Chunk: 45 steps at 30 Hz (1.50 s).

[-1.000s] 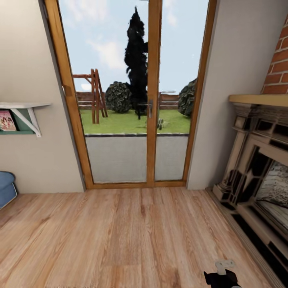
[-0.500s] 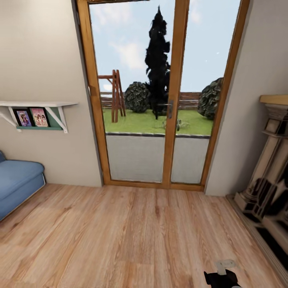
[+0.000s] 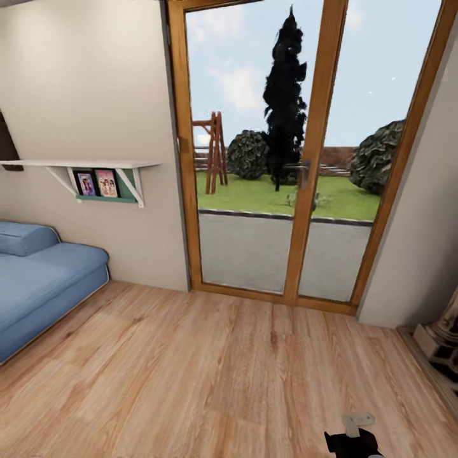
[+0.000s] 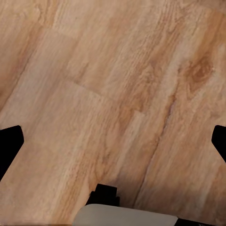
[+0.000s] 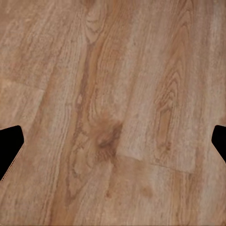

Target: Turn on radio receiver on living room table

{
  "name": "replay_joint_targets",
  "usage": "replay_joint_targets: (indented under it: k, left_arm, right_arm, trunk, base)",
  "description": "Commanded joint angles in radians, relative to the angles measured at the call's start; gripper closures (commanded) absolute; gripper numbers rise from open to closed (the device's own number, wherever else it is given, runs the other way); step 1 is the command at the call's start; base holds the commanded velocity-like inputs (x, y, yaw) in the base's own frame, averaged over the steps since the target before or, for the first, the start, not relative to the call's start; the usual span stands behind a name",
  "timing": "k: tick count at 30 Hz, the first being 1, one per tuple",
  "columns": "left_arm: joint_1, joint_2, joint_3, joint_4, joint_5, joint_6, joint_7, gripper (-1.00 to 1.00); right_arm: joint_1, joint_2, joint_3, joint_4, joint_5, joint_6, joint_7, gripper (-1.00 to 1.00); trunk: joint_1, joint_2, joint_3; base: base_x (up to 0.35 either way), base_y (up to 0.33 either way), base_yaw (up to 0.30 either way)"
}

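Observation:
The radio receiver and the table are out of view. I am in the living room, facing a wood-framed glass door (image 3: pixel 305 159) over light plank floor (image 3: pixel 210 369). In the left wrist view my left gripper (image 4: pixel 113 143) hangs over the bare planks, its black fingertips (image 4: pixel 10 143) far apart at the picture's edges, open and holding nothing. My right gripper (image 5: pixel 113 143) is the same, its fingertips (image 5: pixel 9 143) spread wide over the floor. A black and white part of my right arm (image 3: pixel 353 437) shows at the head view's lower edge.
A blue sofa (image 3: pixel 38 280) stands at the left against the beige wall. Above it, a white shelf (image 3: pixel 83 166) carries small framed pictures. A fireplace base (image 3: pixel 442 343) juts in at the right edge. Open floor lies between sofa and fireplace.
The head view has swung to the left: the door and fireplace slid to the right in the picture, and the sofa and shelf came further in at the left. The grippers look unchanged.

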Motion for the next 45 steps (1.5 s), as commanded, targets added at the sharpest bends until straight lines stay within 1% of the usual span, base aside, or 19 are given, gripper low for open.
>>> replay_joint_targets:
  k: [1, 9, 45]
  left_arm:
    - [0.0, 0.0, 0.0, 0.0, 0.0, -0.001, 0.0, -1.0]
    - [0.0, 0.0, -0.002, 0.019, -0.004, -0.003, 0.0, -1.0]
    - [0.0, 0.0, -0.004, 0.028, -0.005, -0.003, 0.001, -1.0]
  right_arm:
    - [0.0, 0.0, 0.0, 0.0, 0.0, 0.0, 0.0, -1.0]
    - [0.0, 0.0, 0.0, 0.0, 0.0, 0.0, 0.0, -1.0]
    - [0.0, 0.0, -0.001, 0.0, 0.002, -0.001, -0.002, -1.0]
  trunk:
    - [0.0, 0.0, 0.0]
    - [0.0, 0.0, 0.0]
    - [0.0, 0.0, 0.0]
  base:
    - [0.0, 0.0, 0.3]
    - [0.0, 0.0, 0.3]
    - [0.0, 0.0, 0.3]
